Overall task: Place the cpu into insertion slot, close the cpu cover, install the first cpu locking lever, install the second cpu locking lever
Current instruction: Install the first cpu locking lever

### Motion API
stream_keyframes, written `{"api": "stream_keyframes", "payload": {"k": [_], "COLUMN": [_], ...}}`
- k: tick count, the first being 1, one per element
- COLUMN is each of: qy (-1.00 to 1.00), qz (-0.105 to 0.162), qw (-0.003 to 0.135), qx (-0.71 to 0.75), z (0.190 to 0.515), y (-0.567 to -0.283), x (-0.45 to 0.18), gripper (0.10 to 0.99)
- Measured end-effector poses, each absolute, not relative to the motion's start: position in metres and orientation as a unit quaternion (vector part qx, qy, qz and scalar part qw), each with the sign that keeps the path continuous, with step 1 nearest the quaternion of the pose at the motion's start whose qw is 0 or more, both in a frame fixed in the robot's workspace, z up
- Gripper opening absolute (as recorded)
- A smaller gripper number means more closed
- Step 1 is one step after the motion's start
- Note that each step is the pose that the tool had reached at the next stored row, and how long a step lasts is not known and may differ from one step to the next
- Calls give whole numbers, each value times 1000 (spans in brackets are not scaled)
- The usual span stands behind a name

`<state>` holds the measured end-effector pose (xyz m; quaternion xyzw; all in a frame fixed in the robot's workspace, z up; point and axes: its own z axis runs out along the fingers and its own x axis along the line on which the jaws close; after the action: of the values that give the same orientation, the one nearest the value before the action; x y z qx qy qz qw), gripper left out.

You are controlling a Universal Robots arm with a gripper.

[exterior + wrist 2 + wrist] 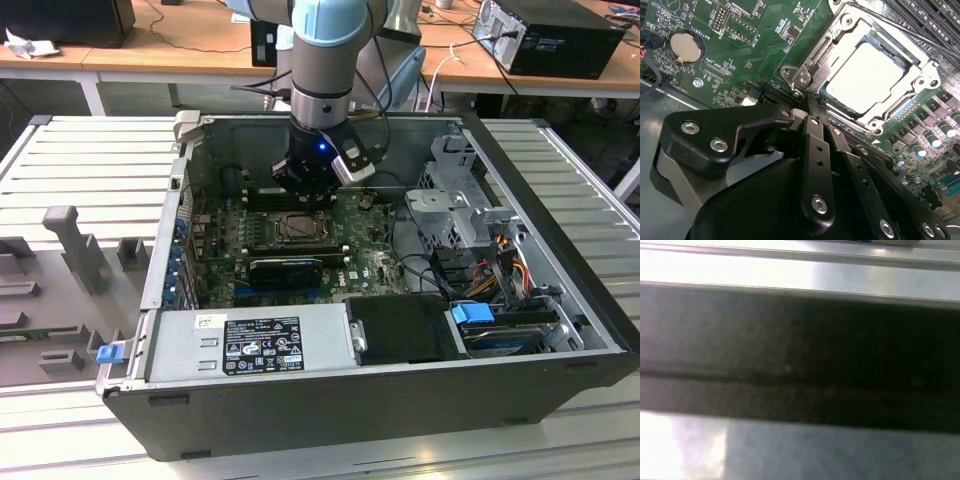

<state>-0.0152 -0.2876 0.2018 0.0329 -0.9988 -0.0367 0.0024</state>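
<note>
While the gripper (812, 112) is seen nearest in the second wrist view, its two black fingers (816, 150) pressed together with nothing between them, the tips are held just beside the socket's corner at about 7 o'clock of it. Beyond them the cpu (865, 75) is judged already seated in the insertion slot (805, 75), with the cpu cover (920, 65) closed over it, so lever work appears left. On the green board, white print is seen, and some is readable.
</note>
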Motion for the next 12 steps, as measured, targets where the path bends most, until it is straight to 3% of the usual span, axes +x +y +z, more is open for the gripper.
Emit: {"api": "stream_keyframes", "payload": {"k": [12], "qy": [-999], "qz": [-40], "qw": [2], "qx": [33], "z": [210], "y": [-288], "x": [-15], "gripper": [106]}}
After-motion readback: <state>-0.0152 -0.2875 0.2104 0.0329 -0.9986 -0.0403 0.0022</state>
